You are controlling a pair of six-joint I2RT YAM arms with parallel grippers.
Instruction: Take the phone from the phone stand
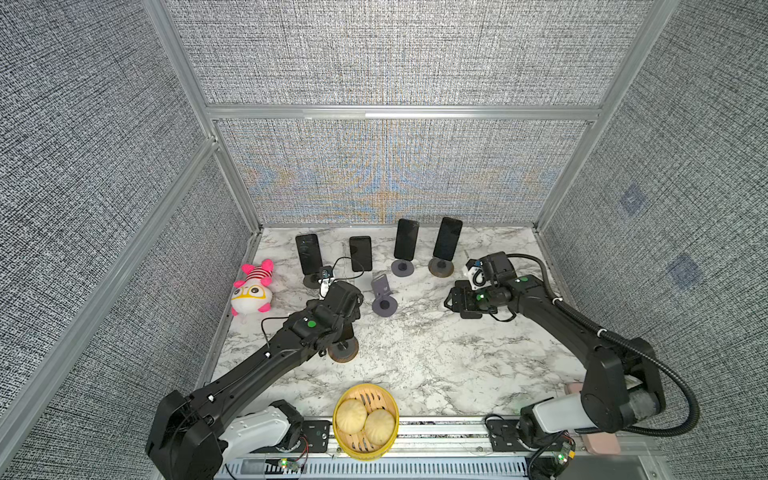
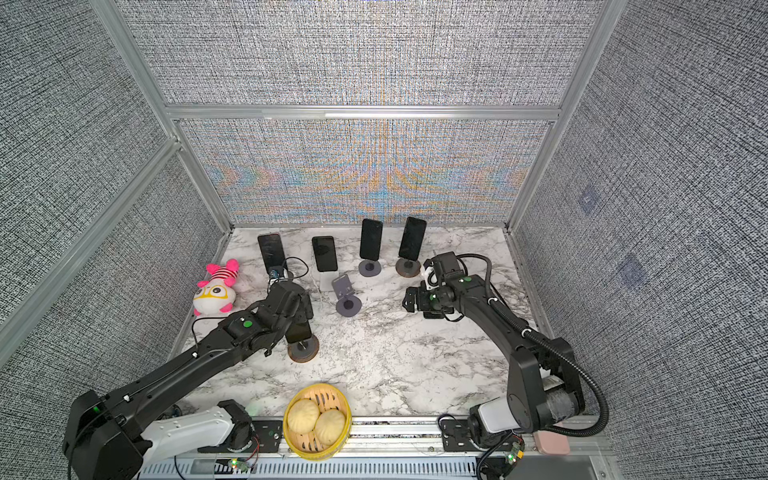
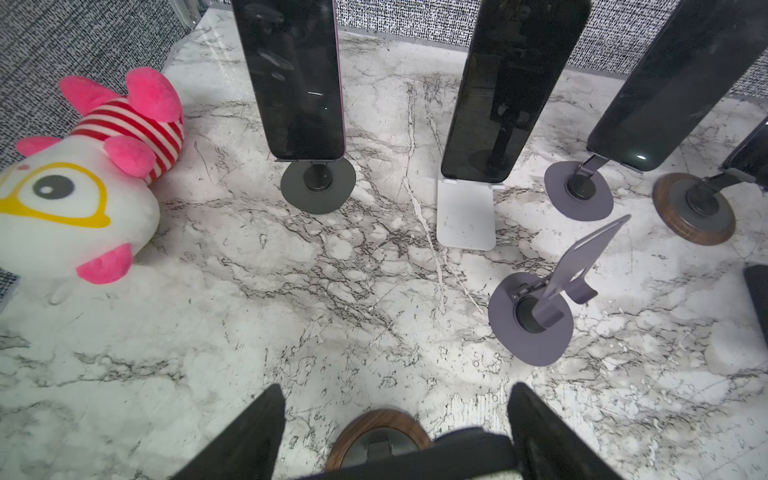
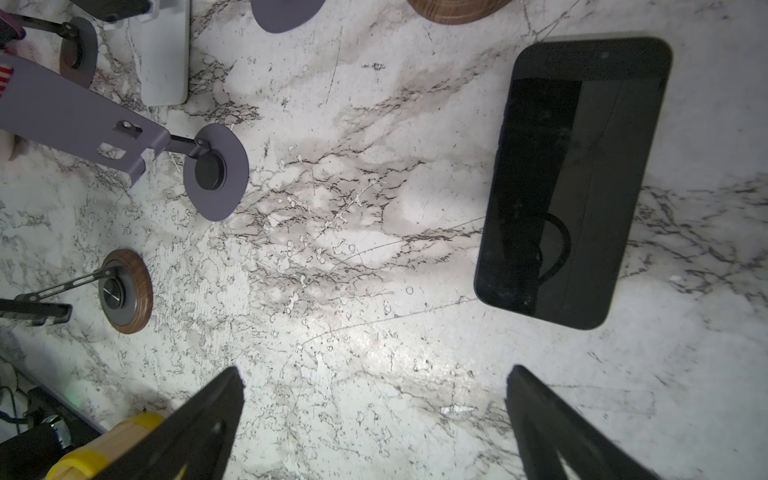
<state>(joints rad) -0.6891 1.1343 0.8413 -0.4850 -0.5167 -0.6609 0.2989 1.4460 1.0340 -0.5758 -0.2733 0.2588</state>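
Note:
The phone [image 3: 419, 451] stands on a phone stand with a round wooden base [image 3: 376, 419] in the front left part of the marble table. In both top views only its lower end [image 1: 348, 332] [image 2: 300, 331] shows above the base [image 1: 344, 351] [image 2: 304, 350], under my left wrist. My left gripper [image 3: 397, 385] straddles the phone's top edge. One finger [image 3: 540, 432] touches the edge; the other finger's contact is hidden at the frame's border. My right gripper [image 4: 374, 368] [image 1: 455, 299] hovers open over bare marble at the right, beside a black phone lying flat [image 4: 573, 183].
Several more phones on stands [image 1: 406, 239] line the back wall. An empty purple stand [image 1: 384, 297] stands mid-table between the arms. A pink and white plush toy [image 1: 252, 289] lies at the left wall. A yellow bamboo steamer [image 1: 347, 399] with two buns sits at the front edge.

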